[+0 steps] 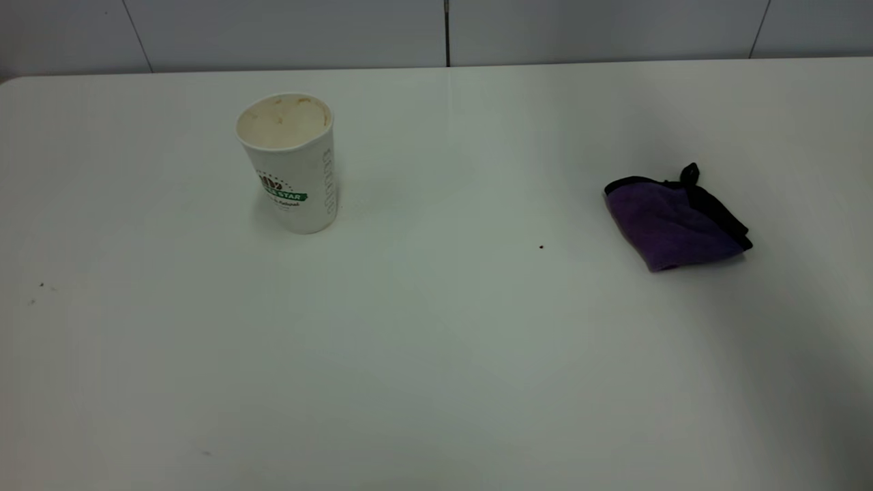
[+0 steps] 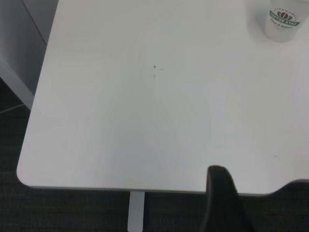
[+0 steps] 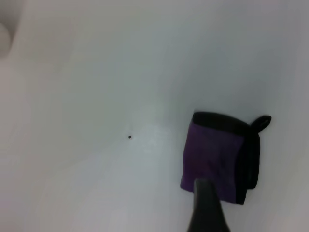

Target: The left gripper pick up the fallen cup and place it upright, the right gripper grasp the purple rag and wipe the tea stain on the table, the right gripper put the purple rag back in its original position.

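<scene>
The cup stands upright on the table at the back left, with its tea-stained cream inside showing. It also shows in the left wrist view as the cup, far from the dark part of my left gripper that hangs over the table's edge. The purple rag lies folded at the right. In the right wrist view the purple rag lies just beyond a dark part of my right gripper, which holds nothing that I can see. No tea stain shows on the table in any view. Neither gripper appears in the exterior view.
A tiny black speck lies between cup and rag, and a few more specks at the left. A rounded table corner and dark floor show in the left wrist view. A pale wall runs behind the table.
</scene>
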`<state>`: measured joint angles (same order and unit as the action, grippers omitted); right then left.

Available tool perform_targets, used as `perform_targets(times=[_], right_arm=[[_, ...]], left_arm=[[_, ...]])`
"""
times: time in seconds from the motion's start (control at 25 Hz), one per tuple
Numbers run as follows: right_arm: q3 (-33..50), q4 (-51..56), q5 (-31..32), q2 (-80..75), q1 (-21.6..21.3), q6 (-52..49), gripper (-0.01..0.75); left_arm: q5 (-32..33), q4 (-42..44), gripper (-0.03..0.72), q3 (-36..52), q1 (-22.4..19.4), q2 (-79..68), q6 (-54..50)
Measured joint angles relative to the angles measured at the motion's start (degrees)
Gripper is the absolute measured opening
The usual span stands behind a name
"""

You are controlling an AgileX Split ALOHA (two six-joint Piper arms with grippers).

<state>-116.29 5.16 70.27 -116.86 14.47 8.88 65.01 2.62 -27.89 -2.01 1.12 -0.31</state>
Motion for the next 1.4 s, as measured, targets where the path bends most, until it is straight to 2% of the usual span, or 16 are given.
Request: perform_targets(times=[0.28, 0.84, 1.12, 1.4], right_arm=[[17.28, -0.06, 0.55, 18.5, 0.11, -0.06, 0.562], [58.83, -0.06, 0.45, 47.8, 0.11, 0.06, 0.562], [73.11, -0.06, 0.51, 65.72, 0.11, -0.91, 0.561], [81.11, -0.01, 0.74, 84.37, 0.11, -2.53, 0.561]], left_arm=[[0.0, 0.0, 0.462, 0.0, 0.0, 0.0, 0.0], [0.0, 0.0, 0.462, 0.0, 0.0, 0.0, -0.05], [0.0, 0.0, 0.462, 0.0, 0.0, 0.0, -0.11], [0.0, 0.0, 0.462, 0.0, 0.0, 0.0, -0.11]])
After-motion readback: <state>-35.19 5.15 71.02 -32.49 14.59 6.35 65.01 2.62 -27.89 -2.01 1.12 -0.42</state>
